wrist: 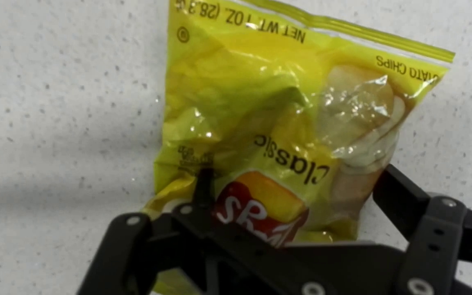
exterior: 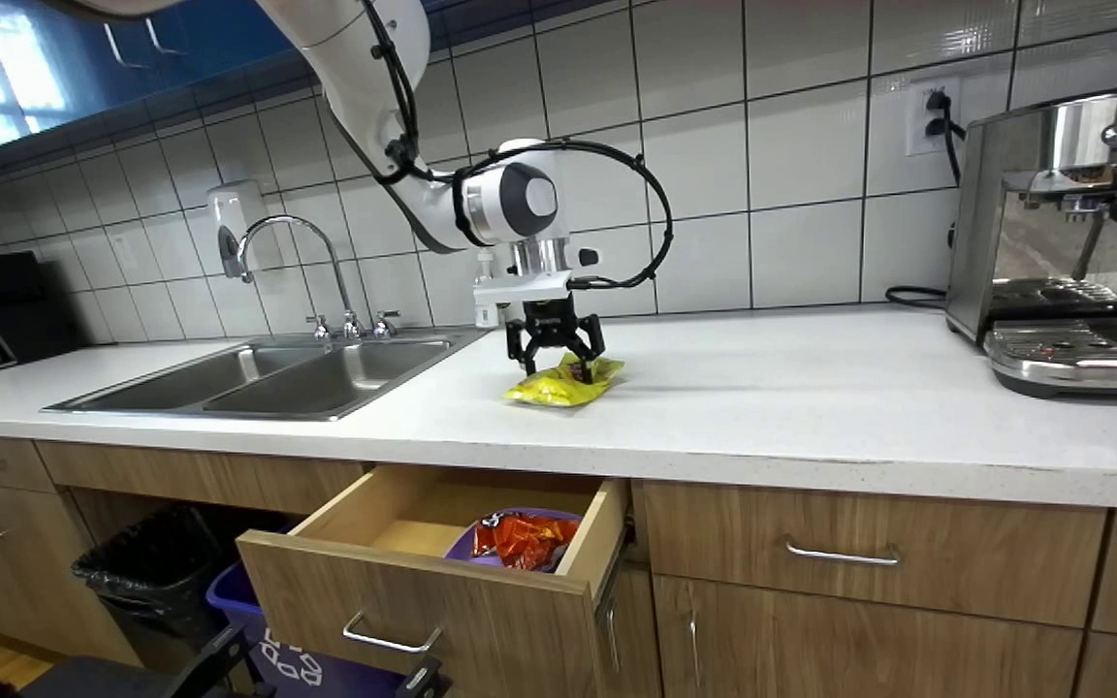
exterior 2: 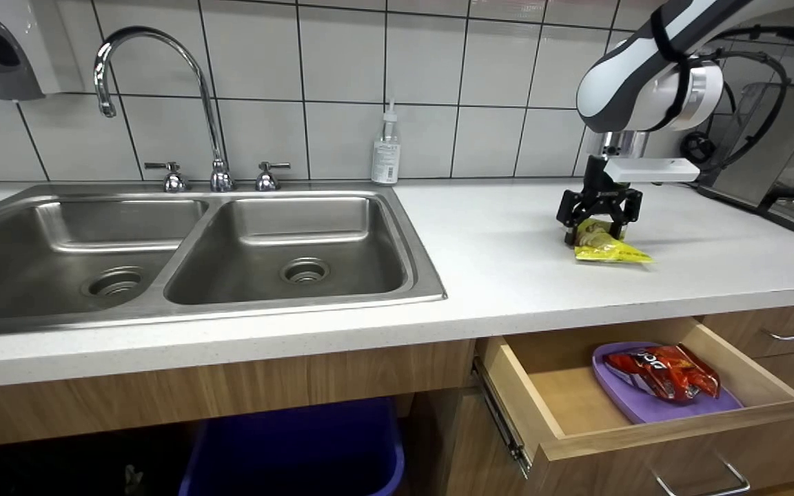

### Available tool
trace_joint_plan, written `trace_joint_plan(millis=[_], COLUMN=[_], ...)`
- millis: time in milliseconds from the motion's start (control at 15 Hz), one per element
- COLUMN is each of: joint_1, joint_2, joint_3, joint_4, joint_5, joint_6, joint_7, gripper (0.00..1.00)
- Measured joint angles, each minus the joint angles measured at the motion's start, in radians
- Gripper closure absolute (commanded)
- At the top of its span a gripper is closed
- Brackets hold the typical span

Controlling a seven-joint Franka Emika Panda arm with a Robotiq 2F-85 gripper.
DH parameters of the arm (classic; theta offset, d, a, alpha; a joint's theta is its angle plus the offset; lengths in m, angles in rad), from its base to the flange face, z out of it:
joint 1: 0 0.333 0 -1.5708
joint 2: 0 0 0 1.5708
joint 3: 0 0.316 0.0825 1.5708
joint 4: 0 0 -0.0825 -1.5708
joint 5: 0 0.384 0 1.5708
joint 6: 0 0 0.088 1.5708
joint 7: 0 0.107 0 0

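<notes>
My tool spread, nothing clamped; fingers set wide, presumably to span puffy yellow chip bag resting label-up on tabletop beneath. In open drawer below, purple tray apparently keeps red packet corralled.

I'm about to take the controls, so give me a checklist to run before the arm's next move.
1. Gripper over the yellow chip bag: ok, fingers down at it.
2. Fingers closed on the bag: not ok, they look well apart.
3. Bag wholly between the fingers: not ok, in the wrist view part lies outside one.
4. Bag supported: ok, resting on the countertop.
5. Pump bottle clear: ok, apart from the gripper.
6. Drawer clear: ok, pulled out below countertop level.
</notes>
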Motion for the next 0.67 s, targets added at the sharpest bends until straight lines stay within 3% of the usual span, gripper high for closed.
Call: trace_joint_plan(millis=[667], joint_1=[0.0], joint_2=[-0.18], joint_3=[0.0], joint_4=[-0.282], joint_5=[-0.023], joint_6=[0.071], joint_7=[0.0], gripper=[0.0])
